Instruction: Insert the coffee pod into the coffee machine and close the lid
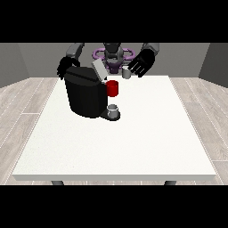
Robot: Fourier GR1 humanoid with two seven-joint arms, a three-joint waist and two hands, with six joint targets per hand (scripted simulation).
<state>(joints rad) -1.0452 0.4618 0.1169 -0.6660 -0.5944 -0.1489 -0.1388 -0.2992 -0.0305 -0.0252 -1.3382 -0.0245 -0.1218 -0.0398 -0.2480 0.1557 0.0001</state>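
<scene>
1. Large white rectangular tabletop (133,147), matte and faintly speckled, filling the centre of the frame over a pale wood-plank floor (18,107); its far edge lies at the robot's torso.
2. Boxy black coffee machine (84,95) with rounded corners and a smooth, dull casing, standing upright in the upper-left part of the tabletop. Its brewing side faces the frame's right.
3. Flat grey lid (99,69) of the machine, a narrow slab raised and tilted; its long axis runs from upper left down to lower right, so the machine is open.
4. Red cylindrical part (112,88) at the machine's head, just right of the black casing and under the lid's lower end; its axis is vertical. Whether it is the pod holder cannot be told.
5. Small grey cup (113,110), round and upright, on the machine's dark base plate, directly below the red cylinder.
6. Small grey cylindrical coffee pod (126,73), upright, near the tabletop's far edge, upper centre of the frame, to the right of the lid.
7. Black hand at the view's right (141,63), fingers spread and fairly straight, just beside the pod's right side; it has hold of nothing visible, and contact cannot be told.
8. Black hand at the view's left (66,67), behind the machine's upper-left corner; its fingers bend downward, holding nothing, and how far they are curled cannot be told.
</scene>
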